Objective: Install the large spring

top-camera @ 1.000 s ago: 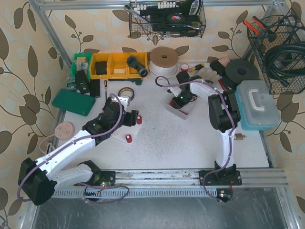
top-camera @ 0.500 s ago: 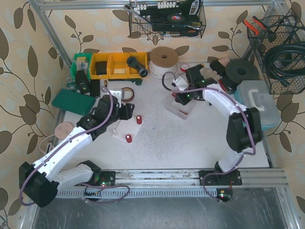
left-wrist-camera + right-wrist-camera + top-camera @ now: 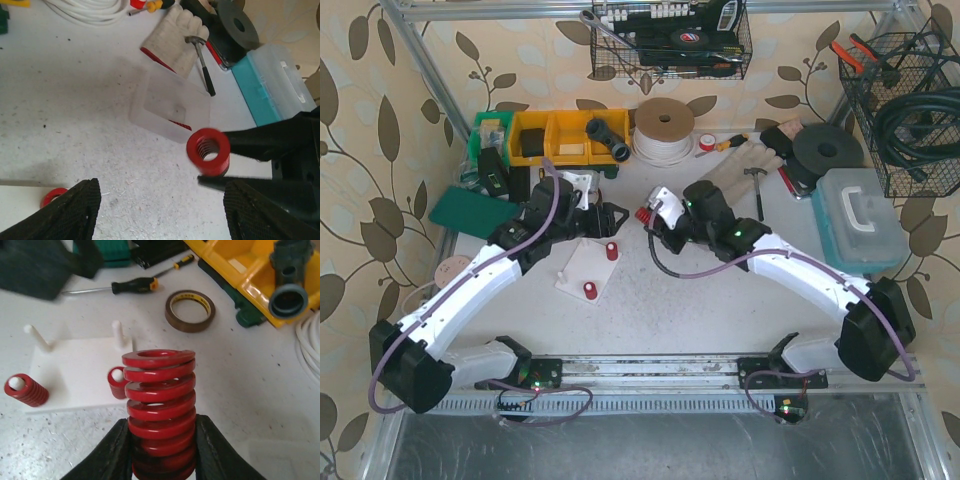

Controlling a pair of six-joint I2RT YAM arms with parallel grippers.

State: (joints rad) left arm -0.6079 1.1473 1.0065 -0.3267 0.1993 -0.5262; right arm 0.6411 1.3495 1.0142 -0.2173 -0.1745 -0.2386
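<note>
Here our right hand (image 3: 160, 462) grips the base coils of the large spring (image 3: 157, 400); its long axis runs straight out past the hand, open end facing the peg plate (image 3: 75, 375) ahead. Our left hand (image 3: 160, 210) stands wide, holding nothing.

Light: bright and even across your surface (image 3: 720, 290).
Shadows: soft, short.
Blur: your left wrist view shows the large spring (image 3: 208, 150) fairly sharp; the near fingers (image 3: 70, 210) look clear.

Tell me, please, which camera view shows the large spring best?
The right wrist view: the large spring stands close and central, coils clear, in the right gripper. Left wrist shows it end-on; top external only a red speck.
</note>
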